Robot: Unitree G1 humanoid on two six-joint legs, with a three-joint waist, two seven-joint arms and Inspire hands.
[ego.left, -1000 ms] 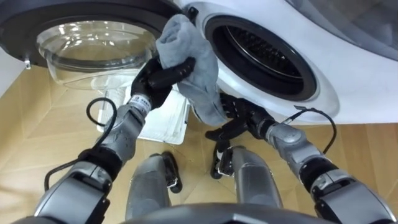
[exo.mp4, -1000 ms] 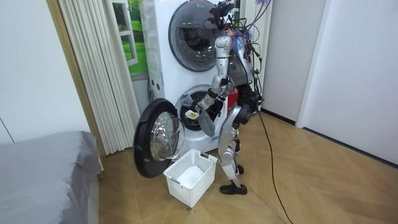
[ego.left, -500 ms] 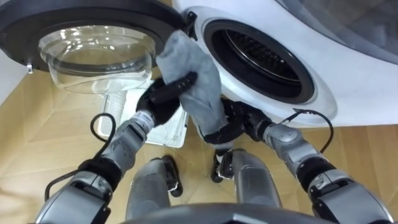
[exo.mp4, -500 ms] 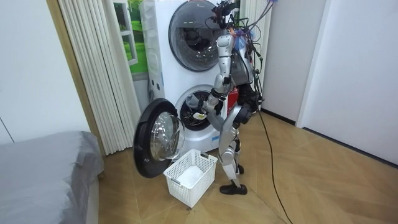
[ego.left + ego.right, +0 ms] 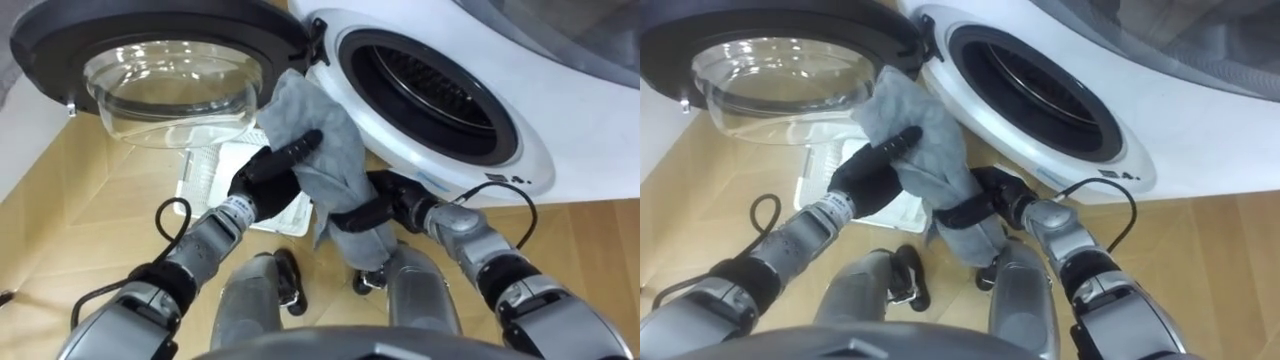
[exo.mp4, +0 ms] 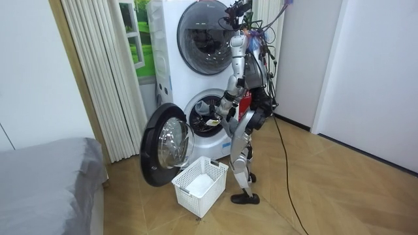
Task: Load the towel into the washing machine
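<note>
Left hand (image 5: 268, 178): frame centre, fingers curled round towel (image 5: 330, 150).
Right hand (image 5: 392, 200): clamped on towel's lower part.
Washing machine (image 5: 560, 150): upper right, door (image 5: 160, 40) open.

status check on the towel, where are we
Left hand and right hand both shut on towel. Towel held up just outside the washer opening, not yet in. Door swung open; nothing seen blocking the opening.

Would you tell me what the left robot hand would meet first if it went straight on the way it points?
Gripping the grey cloth towel, the left robot hand points toward the white washing machine. It would probably meet the near edge of its dark round opening first, though depth is unclear.
</note>
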